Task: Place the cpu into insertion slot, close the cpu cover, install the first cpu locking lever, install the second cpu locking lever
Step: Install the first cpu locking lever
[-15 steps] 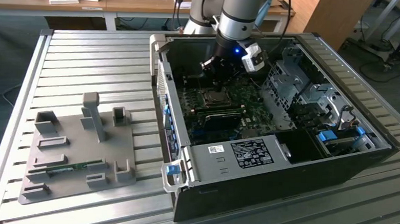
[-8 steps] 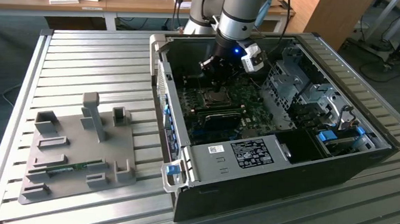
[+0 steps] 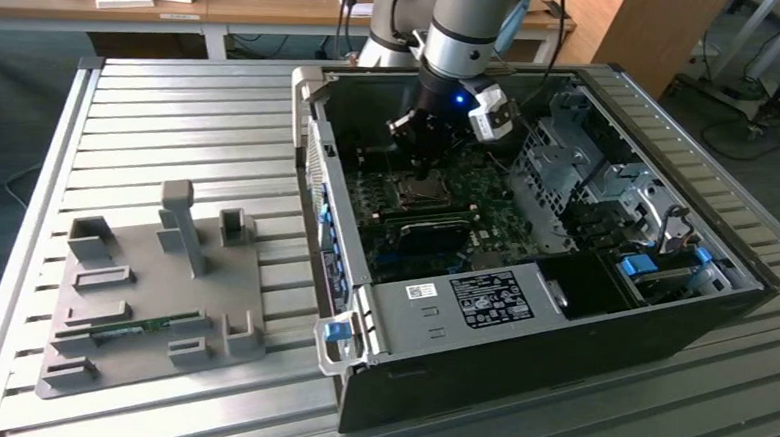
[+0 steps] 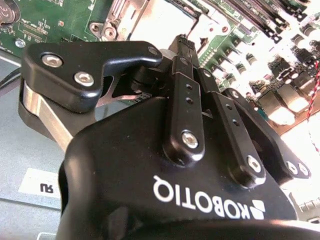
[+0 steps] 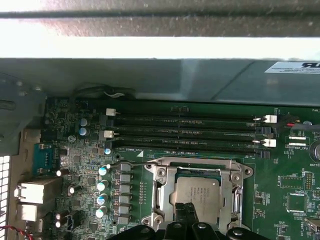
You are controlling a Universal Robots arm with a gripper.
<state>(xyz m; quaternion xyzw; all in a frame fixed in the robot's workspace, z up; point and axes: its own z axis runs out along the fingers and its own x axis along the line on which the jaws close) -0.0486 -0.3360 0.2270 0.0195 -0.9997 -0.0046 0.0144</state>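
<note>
Cpu sits just under the tips of the gripper, whose jaws are drawn together with nothing visible between them; I cannot tell whether they touch the chip. It lies flat in the insertion slot, with the cpu cover down around it. Green board surrounds the slot, long black memory slots run beside it, and the computer case encloses it.

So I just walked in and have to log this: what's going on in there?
A robot arm reaches into the open computer case. Its pincer, tips together, hangs low over the insertion slot on the green board. The cpu lies in the slot, with the cpu cover framing it.
</note>
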